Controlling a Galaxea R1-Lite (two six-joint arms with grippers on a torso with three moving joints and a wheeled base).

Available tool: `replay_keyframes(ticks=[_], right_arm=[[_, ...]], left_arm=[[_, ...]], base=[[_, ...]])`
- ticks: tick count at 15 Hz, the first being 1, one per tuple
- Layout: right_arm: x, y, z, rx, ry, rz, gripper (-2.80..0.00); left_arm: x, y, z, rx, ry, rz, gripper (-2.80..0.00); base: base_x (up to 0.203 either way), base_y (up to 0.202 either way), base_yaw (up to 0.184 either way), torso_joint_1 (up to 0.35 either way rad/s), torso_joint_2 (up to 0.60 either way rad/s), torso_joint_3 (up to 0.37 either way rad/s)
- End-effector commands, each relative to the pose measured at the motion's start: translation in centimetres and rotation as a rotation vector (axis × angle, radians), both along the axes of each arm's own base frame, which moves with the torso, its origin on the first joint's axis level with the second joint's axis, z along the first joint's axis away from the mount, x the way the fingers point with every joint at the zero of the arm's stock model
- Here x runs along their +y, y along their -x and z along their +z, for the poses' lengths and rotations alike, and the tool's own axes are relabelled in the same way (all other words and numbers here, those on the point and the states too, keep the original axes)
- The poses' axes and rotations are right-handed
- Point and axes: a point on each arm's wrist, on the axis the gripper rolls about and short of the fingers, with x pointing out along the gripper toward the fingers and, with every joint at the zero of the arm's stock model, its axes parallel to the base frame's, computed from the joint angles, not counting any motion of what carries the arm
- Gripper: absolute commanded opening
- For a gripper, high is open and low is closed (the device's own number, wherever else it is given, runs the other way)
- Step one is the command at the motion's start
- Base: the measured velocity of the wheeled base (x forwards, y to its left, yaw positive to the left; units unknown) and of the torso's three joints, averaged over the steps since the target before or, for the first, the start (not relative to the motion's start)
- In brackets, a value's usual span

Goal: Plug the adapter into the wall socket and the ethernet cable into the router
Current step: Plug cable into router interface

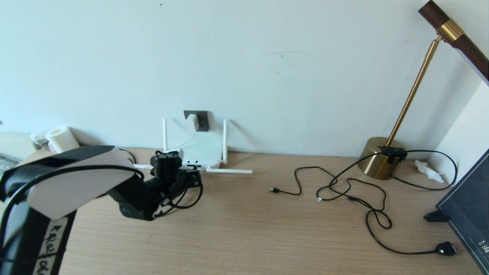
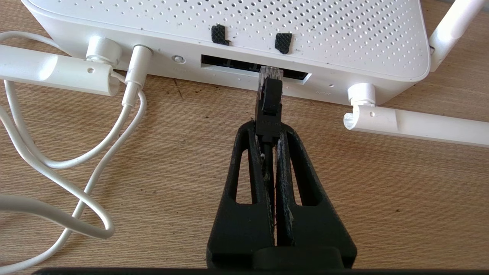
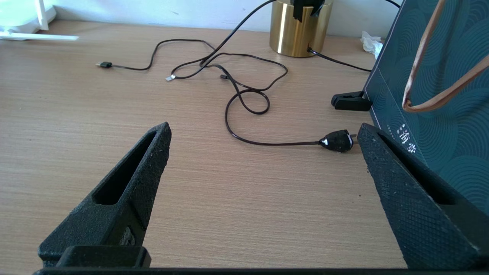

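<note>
Cable plug point(image 2: 269, 97) at router point(image 2: 229, 26) port edge

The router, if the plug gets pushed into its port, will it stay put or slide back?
The router looks like light hollow plastic on smooth wood, so it may slide. The wall close behind it would probably stop it. The left gripper pinches the ethernet cable behind its plug, so it may flex.

Little can be read. The dark teal board point(image 3: 439, 88) standing at the far right of the tabletop point(image 3: 237, 214) carries small pale Chinese characters near its lower edge — too small to make out. A white label point(image 1: 47, 244) on the left arm bears black handwritten marks — also illegible.
</note>
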Motion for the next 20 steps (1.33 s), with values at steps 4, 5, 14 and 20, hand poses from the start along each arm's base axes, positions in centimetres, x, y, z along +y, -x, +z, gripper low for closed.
replay_keyframes(ticks=[4,5,14,20], right_arm=[[0.00,0.00,0.00,0.000,0.000,0.001,0.00],[0.00,0.00,0.00,0.000,0.000,0.001,0.00],[0.00,0.00,0.00,0.000,0.000,0.001,0.00],[0.00,0.00,0.00,0.000,0.000,0.001,0.00]], left_arm=[[-0.35,0.20,0.46,-0.013,0.002,-0.007,-2.80],[-0.34,0.27,0.63,-0.016,0.003,-0.007,-2.80],[-0.29,0.47,0.71,-0.016,0.002,-0.006,-2.80],[-0.29,0.47,0.69,-0.015,0.002,-0.006,-2.80]], base=[[0.000,0.000,0.000,0.000,0.00,0.000],[0.000,0.000,0.000,0.000,0.00,0.000],[0.000,0.000,0.000,0.000,0.00,0.000],[0.000,0.000,0.000,0.000,0.00,0.000]])
